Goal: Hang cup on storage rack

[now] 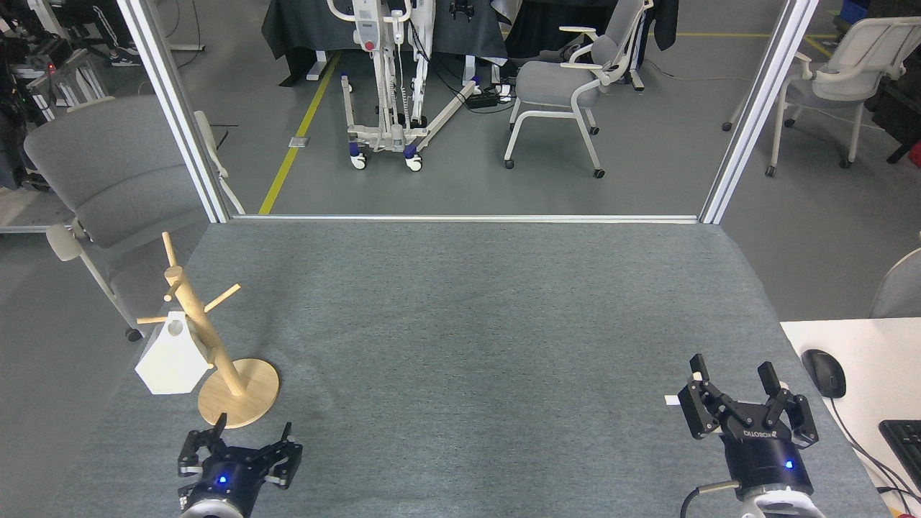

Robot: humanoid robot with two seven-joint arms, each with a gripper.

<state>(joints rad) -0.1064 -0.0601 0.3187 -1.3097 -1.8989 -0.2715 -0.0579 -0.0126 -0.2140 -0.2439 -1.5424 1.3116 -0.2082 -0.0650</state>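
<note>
The white faceted cup (171,357) hangs upside down on a left-pointing peg of the wooden storage rack (209,352), whose round base rests near the table's left edge. Nothing grips the cup. My left gripper (248,432) is open and empty, low at the front, just below and right of the rack's base. My right gripper (734,374) stands open and empty near the front right of the table.
The grey felt table (468,338) fills the middle. A white desk with a mouse (824,373) and a keyboard (908,442) adjoins at the right. A grey chair (108,180) stands behind the rack; more chairs and a wheeled lift stand beyond the frame.
</note>
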